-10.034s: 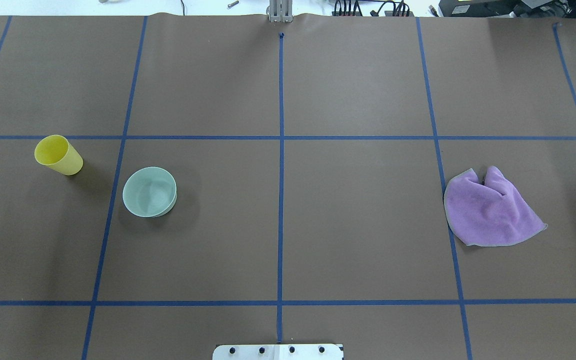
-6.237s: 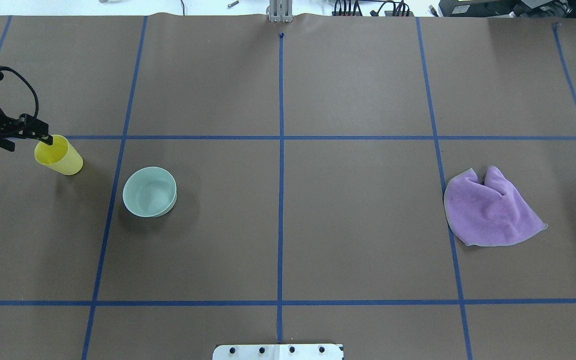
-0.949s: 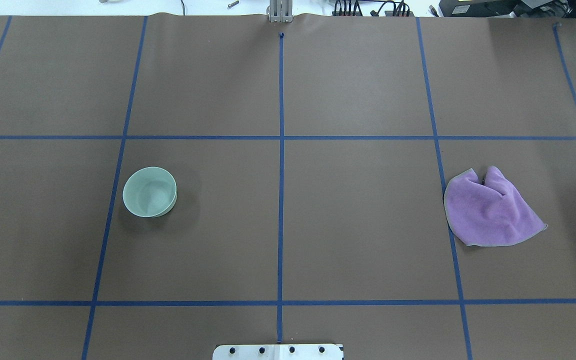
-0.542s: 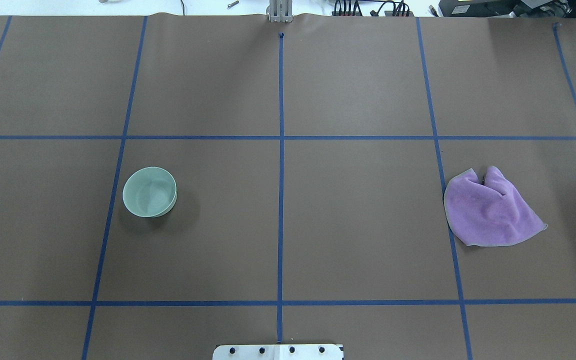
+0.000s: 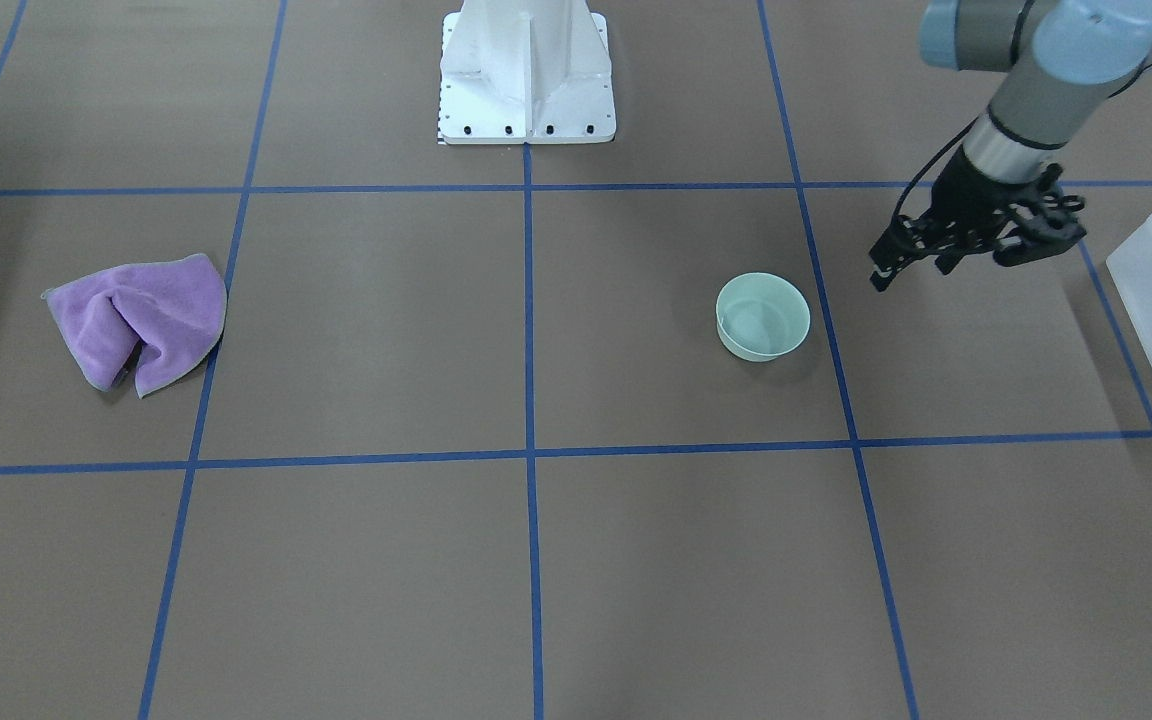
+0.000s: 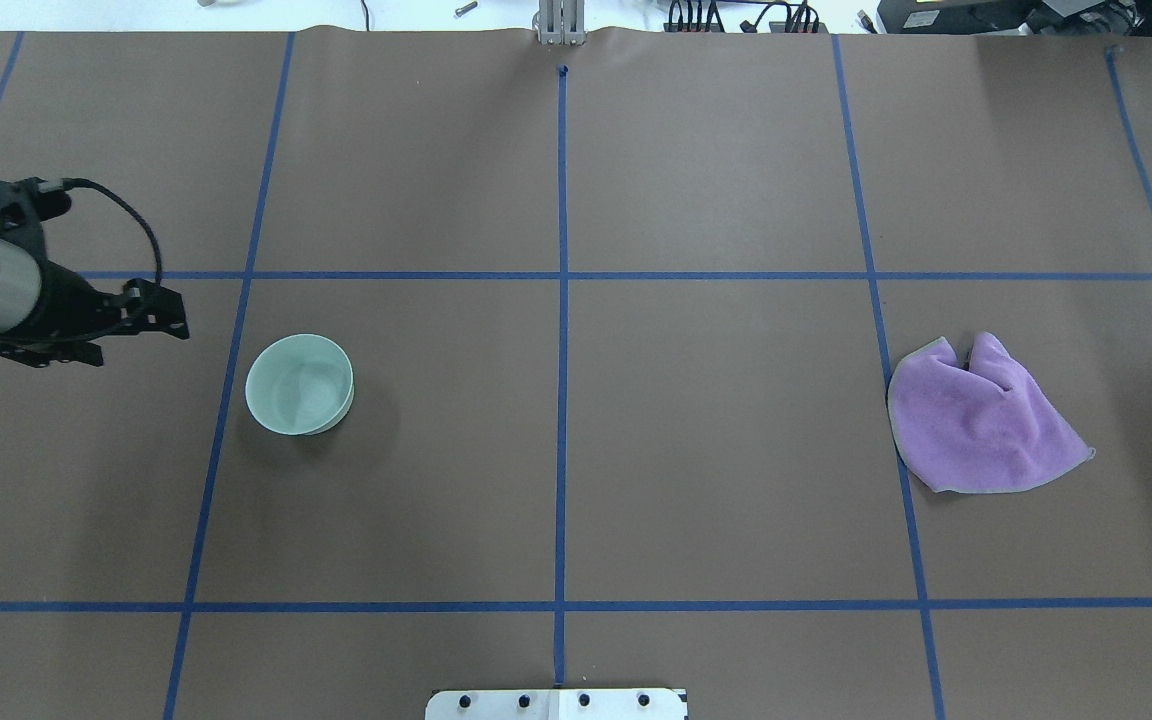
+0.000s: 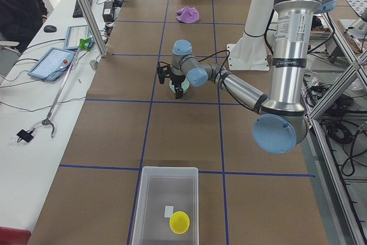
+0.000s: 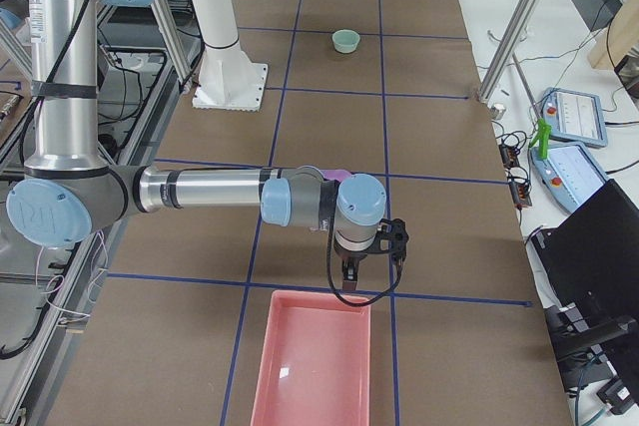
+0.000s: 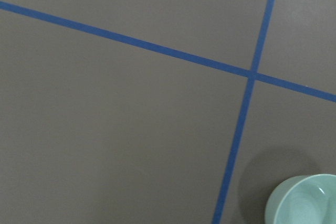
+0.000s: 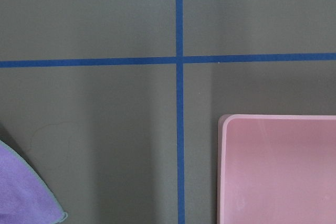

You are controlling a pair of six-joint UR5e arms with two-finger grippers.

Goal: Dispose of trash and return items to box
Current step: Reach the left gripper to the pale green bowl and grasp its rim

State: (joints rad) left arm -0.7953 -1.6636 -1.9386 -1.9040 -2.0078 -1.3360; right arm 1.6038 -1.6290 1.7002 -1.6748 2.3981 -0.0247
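The mint-green bowl (image 6: 299,383) stands upright and empty on the brown table; it also shows in the front view (image 5: 762,317) and at the corner of the left wrist view (image 9: 304,203). My left gripper (image 6: 179,316) moves open and empty just left of the bowl, apart from it (image 5: 901,272). The frosted-white box (image 5: 1151,290) stands at the table's left end (image 7: 170,168), with the yellow cup (image 7: 179,222) inside. The purple cloth (image 6: 981,420) lies crumpled on the right side. My right gripper (image 8: 349,291) hangs past the cloth; it is open.
A pink bin (image 8: 315,366) stands at the table's right end, right under my right gripper; its corner shows in the right wrist view (image 10: 278,171). The robot's white base (image 5: 526,70) stands at the near middle edge. Blue tape lines grid the table.
My left arm has come back into the overhead view from the left, empty, and is moving toward the bowl. The yellow cup it gripped earlier has gone from the table.
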